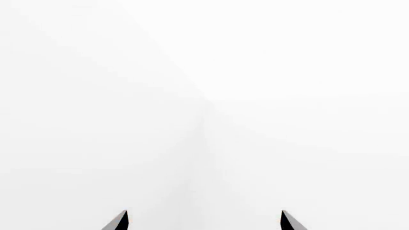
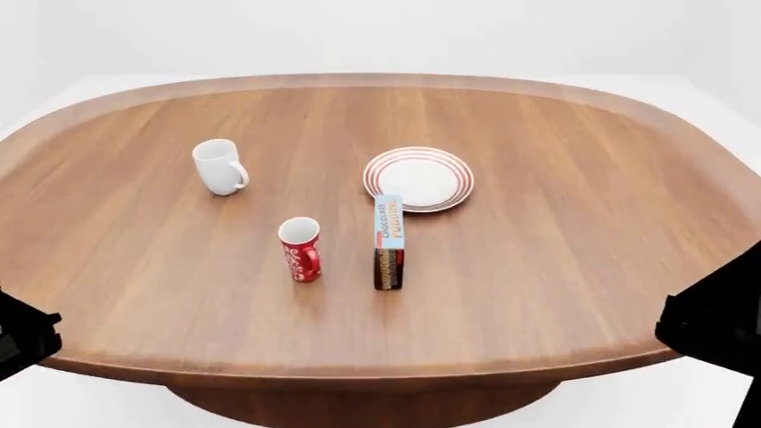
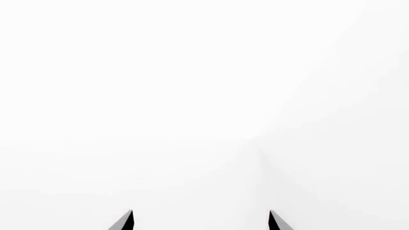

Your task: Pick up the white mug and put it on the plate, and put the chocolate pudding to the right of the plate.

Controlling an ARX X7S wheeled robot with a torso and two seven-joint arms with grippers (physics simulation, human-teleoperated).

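The white mug stands upright at the table's left, its loop handle turned toward the plate. The plate, white with red rings, lies near the middle and holds nothing. The chocolate pudding carton stands on end just in front of the plate, blue face up. My left gripper is open, its two fingertips wide apart against blank white. My right gripper is open too and faces only white. Neither wrist view shows any task object. Dark parts of both arms sit at the head view's lower corners, off the table.
A red cup with white lettering stands left of the carton. The round wooden table curves away at its front edge, above a dark pedestal. White floor and walls surround it.
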